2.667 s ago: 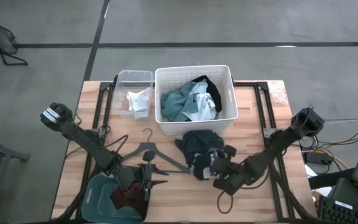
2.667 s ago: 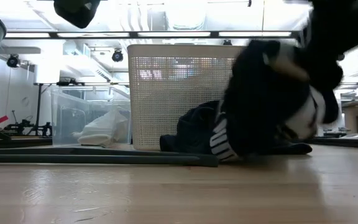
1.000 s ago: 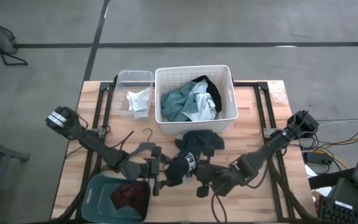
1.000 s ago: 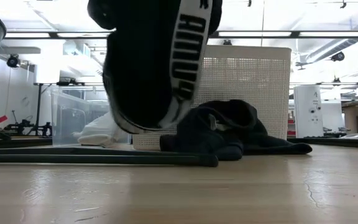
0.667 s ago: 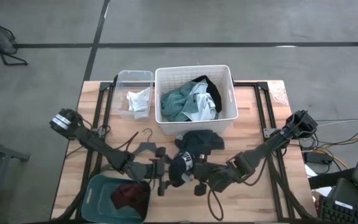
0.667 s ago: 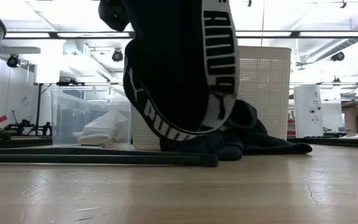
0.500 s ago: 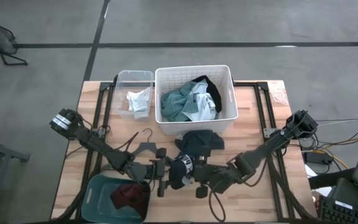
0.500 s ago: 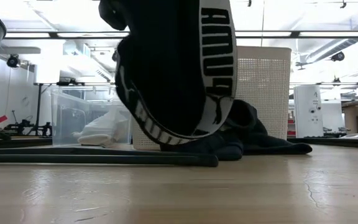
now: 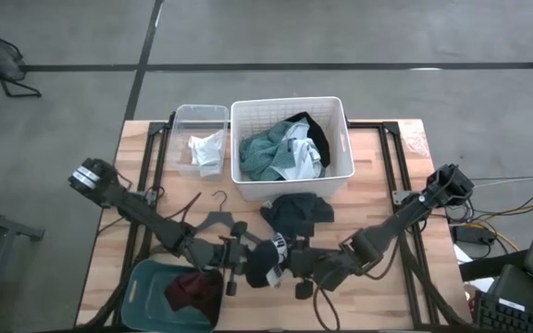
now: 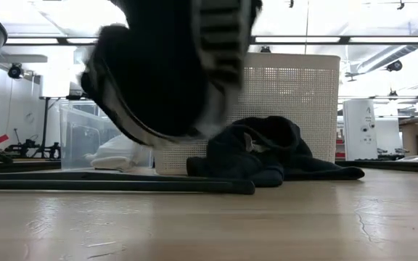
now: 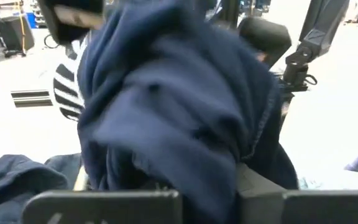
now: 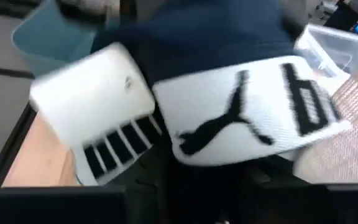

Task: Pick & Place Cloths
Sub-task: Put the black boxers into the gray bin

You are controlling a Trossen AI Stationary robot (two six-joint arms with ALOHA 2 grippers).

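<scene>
A black garment with a white printed band [image 9: 268,264] hangs clear of the table between my two grippers, near the table's front middle; in the low view the garment [image 10: 165,72] is blurred. My left gripper [image 9: 244,259] is shut on its left side and my right gripper [image 9: 290,265] is opening on its right side. A second dark garment [image 9: 294,211] lies on the table in front of the white basket [image 9: 290,100], which holds the teal-green garment [image 9: 262,153] and a white-grey one [image 9: 299,153]. The maroon one [image 9: 192,291] lies in a teal bin [image 9: 146,287]. My left gripper comes level from the table's left, and a bunched dark fold [image 11: 204,180] runs down between its fingers. The cloth itself hides the fingertips. My right gripper comes level from the table's right at the end with the white printed band [image 12: 241,118]; the cloth covers its fingertips. The garment is lifted clear.
A black hanger [image 9: 213,220] lies on the table just beyond my left gripper. A clear bin [image 9: 200,111] with a white cloth [image 9: 206,148] stands left of the basket. Bare wood shows along the near edge and at the right front.
The black garment, held up between both grippers, has shifted a little toward the table's near edge and left. In the low view its hanging part has swung to the left. The left arm moved slightly right and then drew back left.
</scene>
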